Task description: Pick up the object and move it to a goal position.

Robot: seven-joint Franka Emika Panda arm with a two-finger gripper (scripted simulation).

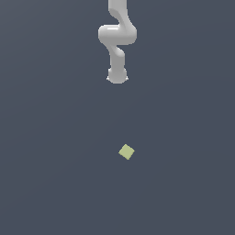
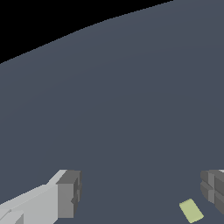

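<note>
The object, a small pale yellow-green cube (image 1: 126, 151), lies flat on the dark grey floor, turned like a diamond in the exterior view. The white arm hangs down from the top of that view and its gripper (image 1: 117, 79) ends well short of the cube, apart from it. In the wrist view the cube (image 2: 190, 210) shows low on the floor, close to one grey fingertip (image 2: 213, 188) and far from the other fingertip (image 2: 69, 193). The gripper (image 2: 141, 191) is open, with a wide gap and nothing between its fingers.
The dark grey floor (image 1: 55, 137) spreads all around the cube. In the wrist view the floor's edge (image 2: 87, 27) runs against black background. No goal marker shows.
</note>
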